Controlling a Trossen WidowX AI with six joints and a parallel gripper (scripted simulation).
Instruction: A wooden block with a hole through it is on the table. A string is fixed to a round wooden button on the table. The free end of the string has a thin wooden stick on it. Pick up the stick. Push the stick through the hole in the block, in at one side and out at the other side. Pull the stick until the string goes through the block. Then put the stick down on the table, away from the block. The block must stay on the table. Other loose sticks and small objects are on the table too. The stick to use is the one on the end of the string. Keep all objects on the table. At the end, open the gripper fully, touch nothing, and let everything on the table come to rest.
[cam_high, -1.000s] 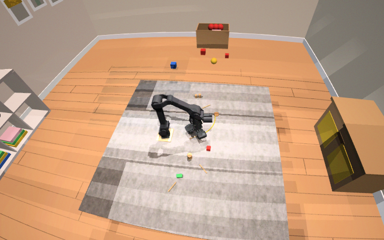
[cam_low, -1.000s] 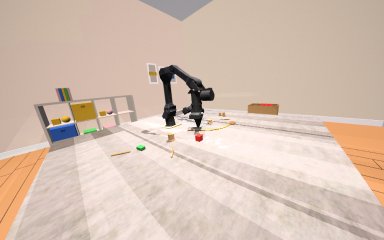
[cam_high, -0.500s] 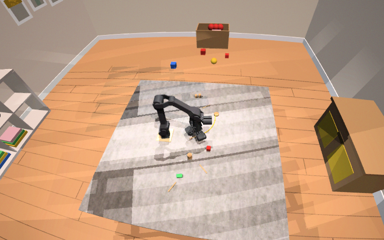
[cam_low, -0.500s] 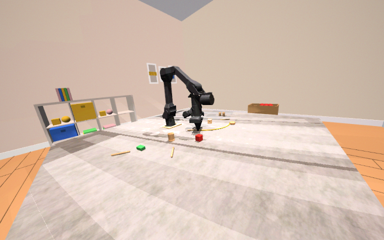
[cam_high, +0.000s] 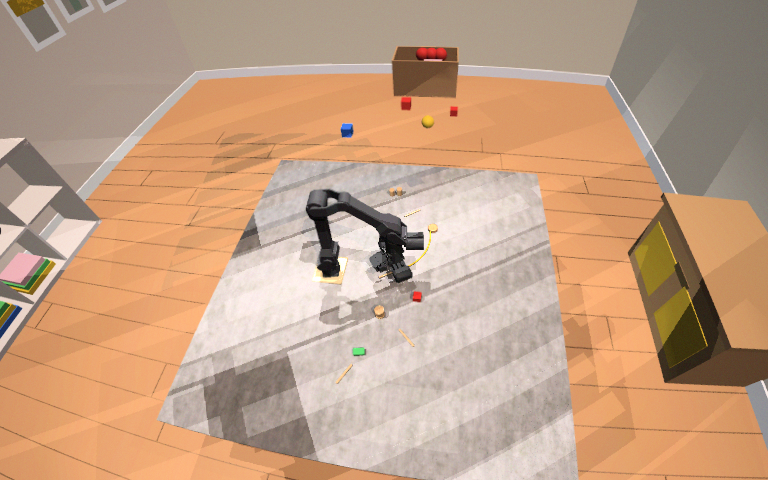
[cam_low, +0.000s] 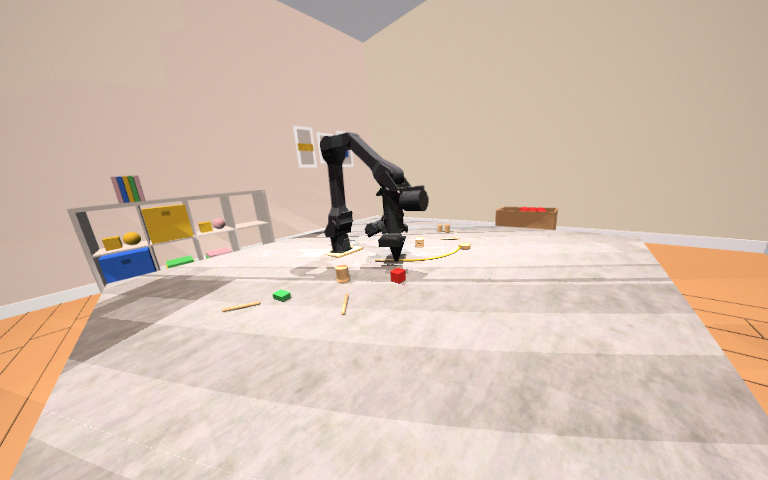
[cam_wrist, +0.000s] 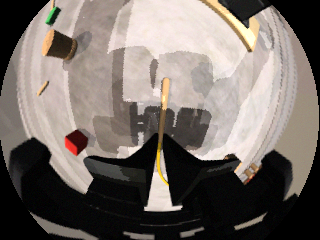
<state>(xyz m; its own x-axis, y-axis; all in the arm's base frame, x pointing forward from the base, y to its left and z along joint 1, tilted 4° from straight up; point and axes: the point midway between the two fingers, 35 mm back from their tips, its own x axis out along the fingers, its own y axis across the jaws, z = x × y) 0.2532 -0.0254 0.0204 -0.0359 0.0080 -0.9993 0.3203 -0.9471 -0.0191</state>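
Note:
My gripper (cam_low: 397, 259) (cam_wrist: 160, 136) points down at the table and is shut on the stick. The thin wooden stick (cam_high: 384, 276) (cam_low: 381, 260) (cam_wrist: 165, 97) lies at table height, its free end sticking out beyond the fingertips toward the arm's base side. The yellow string (cam_high: 428, 247) (cam_low: 434, 258) (cam_wrist: 159, 166) leaves the fingers on the other side and curves to the round button (cam_high: 432, 228) (cam_low: 464, 246). The wooden block (cam_low: 419, 242) stands behind the gripper, its dark hole showing in the exterior view. The arm hides it in the top view.
A red cube (cam_high: 416, 296) (cam_low: 398, 275) (cam_wrist: 76, 142) and a wooden cylinder (cam_high: 379, 311) (cam_low: 342, 273) (cam_wrist: 60, 46) stand nearby. A green piece (cam_high: 358, 351) (cam_low: 281, 295) and loose sticks (cam_high: 406, 337) (cam_low: 241, 306) lie farther off. Two small wooden pieces (cam_high: 399, 191) (cam_low: 447, 228) stand at the back.

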